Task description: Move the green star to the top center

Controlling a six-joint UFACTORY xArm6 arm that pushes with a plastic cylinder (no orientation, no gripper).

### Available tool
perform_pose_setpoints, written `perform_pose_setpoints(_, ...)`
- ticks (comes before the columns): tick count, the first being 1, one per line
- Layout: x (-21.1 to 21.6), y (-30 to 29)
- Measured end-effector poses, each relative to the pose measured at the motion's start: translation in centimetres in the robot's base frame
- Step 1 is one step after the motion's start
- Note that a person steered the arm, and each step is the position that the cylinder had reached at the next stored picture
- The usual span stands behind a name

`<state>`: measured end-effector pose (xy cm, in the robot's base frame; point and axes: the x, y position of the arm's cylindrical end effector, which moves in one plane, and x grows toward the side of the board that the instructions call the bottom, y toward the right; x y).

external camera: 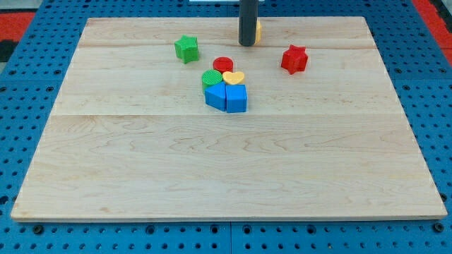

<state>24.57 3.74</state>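
Observation:
The green star (186, 49) lies on the wooden board (226, 155) at the view's upper left of centre. My tip (246, 44) stands near the view's top centre, well to the right of the green star and apart from it. A yellow block (258, 30) shows just behind the rod on its right, mostly hidden.
A red star (294, 58) lies to the right of my tip. Below it a tight cluster holds a red cylinder (223, 65), a green cylinder (211, 77), a yellow heart (234, 77) and two blue blocks (227, 97). Blue pegboard (28, 141) surrounds the board.

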Motion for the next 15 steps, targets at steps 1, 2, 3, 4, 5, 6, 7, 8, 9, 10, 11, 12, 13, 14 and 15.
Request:
perform_pose_setpoints(1, -0.7, 0.6)
perform_pose_setpoints(2, 1.3, -2.4)
perform_pose_setpoints(3, 3.6, -5.4)
perform_pose_setpoints(4, 5.6, -5.4)
perform_pose_setpoints(5, 6.3, -9.2)
perform_pose_setpoints(6, 6.2, -11.4)
perform_pose_setpoints(7, 4.8, -11.7)
perform_pose_setpoints(8, 4.2, -14.7)
perform_pose_setpoints(9, 3.6, -13.3)
perform_pose_setpoints(10, 1.8, -15.2)
perform_pose_setpoints(11, 0.7, -17.2)
perform_pose_setpoints(12, 0.7, -14.3)
perform_pose_setpoints(13, -0.4, -14.7)
perform_pose_setpoints(14, -3.3, -18.1)
perform_pose_setpoints(15, -2.9, -15.1)
